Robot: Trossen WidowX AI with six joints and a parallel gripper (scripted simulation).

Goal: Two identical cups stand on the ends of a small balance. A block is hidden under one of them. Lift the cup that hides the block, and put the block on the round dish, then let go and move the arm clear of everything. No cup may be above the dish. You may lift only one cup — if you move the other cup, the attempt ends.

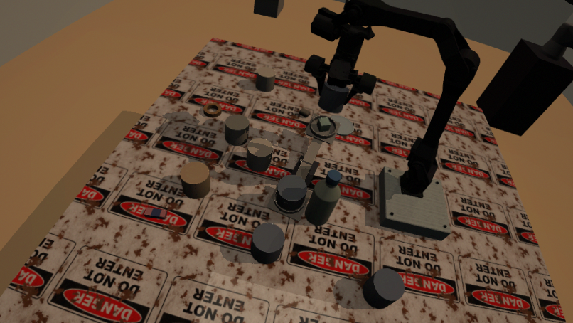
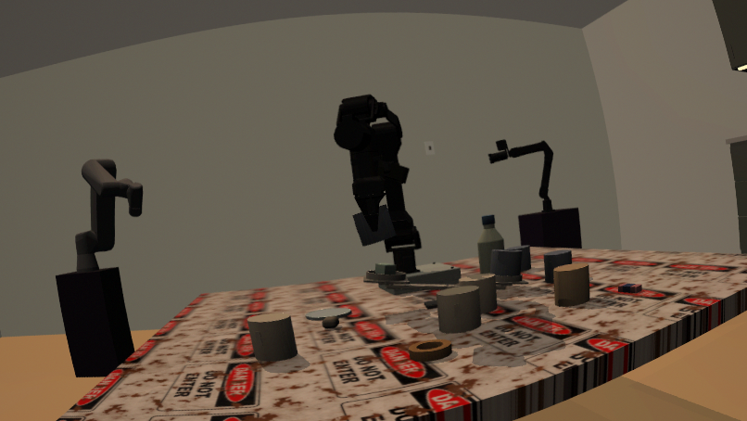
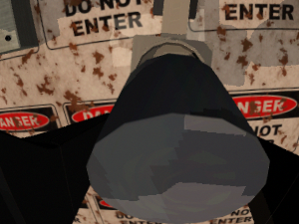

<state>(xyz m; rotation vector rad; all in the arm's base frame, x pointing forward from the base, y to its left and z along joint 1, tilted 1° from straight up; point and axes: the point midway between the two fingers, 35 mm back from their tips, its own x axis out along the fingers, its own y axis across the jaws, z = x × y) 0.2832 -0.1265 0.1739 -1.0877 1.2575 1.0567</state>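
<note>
My gripper (image 1: 334, 95) (image 2: 372, 222) is shut on a dark grey cup (image 1: 333, 99) (image 2: 377, 230) (image 3: 178, 160) and holds it tilted in the air, above and just behind the far end of the balance (image 1: 311, 154). A small grey-green block (image 1: 323, 124) (image 2: 385, 268) sits uncovered on the far pad (image 1: 314, 135) (image 2: 373, 275), which is tipped up. The other identical cup (image 1: 291, 193) (image 2: 505, 262) stands on the near pad. The round grey dish (image 1: 347, 126) (image 2: 328, 313) lies flat right beside the far pad. In the wrist view the held cup hides most of what lies below.
Several loose cylinders stand around: one at the back (image 1: 265, 79), some left of the balance (image 1: 236, 129) (image 1: 259, 154) (image 1: 195, 179), others in front (image 1: 267, 242) (image 1: 383, 287). A bottle (image 1: 323, 198) stands beside the near cup. A ring (image 1: 211, 107) and the arm's base (image 1: 414, 208) are nearby.
</note>
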